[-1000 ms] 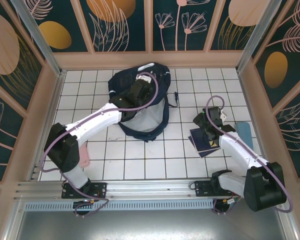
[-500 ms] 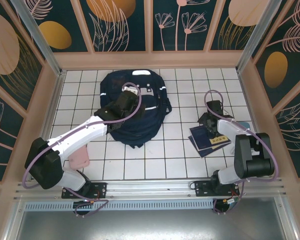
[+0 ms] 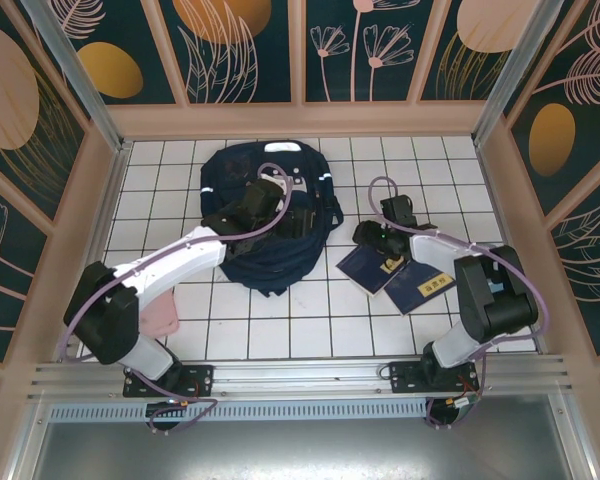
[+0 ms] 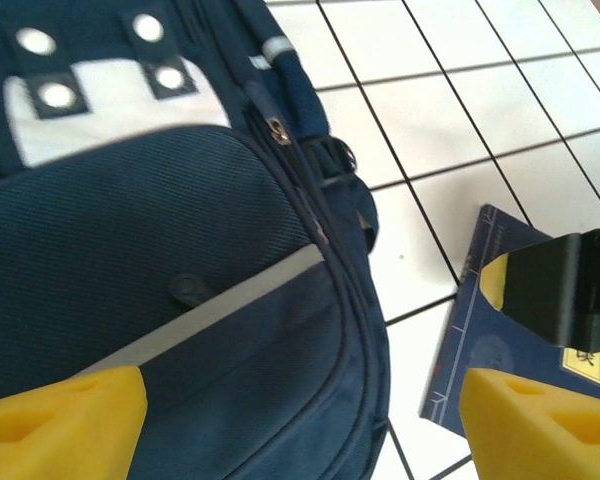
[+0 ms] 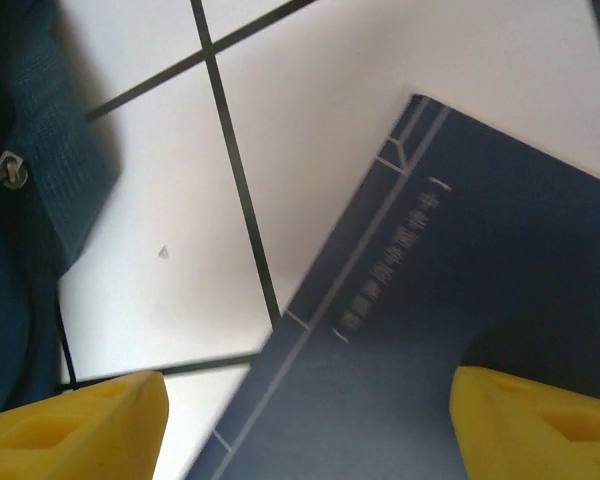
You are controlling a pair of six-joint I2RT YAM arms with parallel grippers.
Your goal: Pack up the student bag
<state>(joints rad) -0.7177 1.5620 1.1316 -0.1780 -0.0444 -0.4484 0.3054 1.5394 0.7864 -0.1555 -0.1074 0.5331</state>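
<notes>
**Student bag** [image 3: 270, 258]: lies flat on the white-tiled tabletop [image 3: 280, 325], left of centre and toward the far side. It is by far the largest item. Navy fabric, front panel facing up. The left wrist view shows a thin pale stripe across the front, a white patch with black riveted tabs near the top, and a zip running along the right edge.

**Left claw** [image 4: 302, 422]: hangs over the right-hand part of the bag. The yellow fingertips are spread wide with nothing between them. Whether they touch the fabric cannot be told. The left arm reaches across the bag from the near left.

**Navy book** [image 3: 363, 270]: flat on the tiles just right of the bag. A strip of bare tile separates its corner from the bag's edge. The cover has pale line borders.

**Right claw** [image 5: 305, 425]: poised above this book's cover, fingers spread wide and gripping nothing. The bag's edge shows at the left of the right wrist view.

**Second navy book** [image 3: 425, 287]: has a yellow label and lies right of the first, partly under the right arm. The two books touch or overlap at their edges.

**Pink object** [image 3: 162, 318]: lies at the near left, beside the left arm and well apart from the bag. Too unclear to identify.
</notes>
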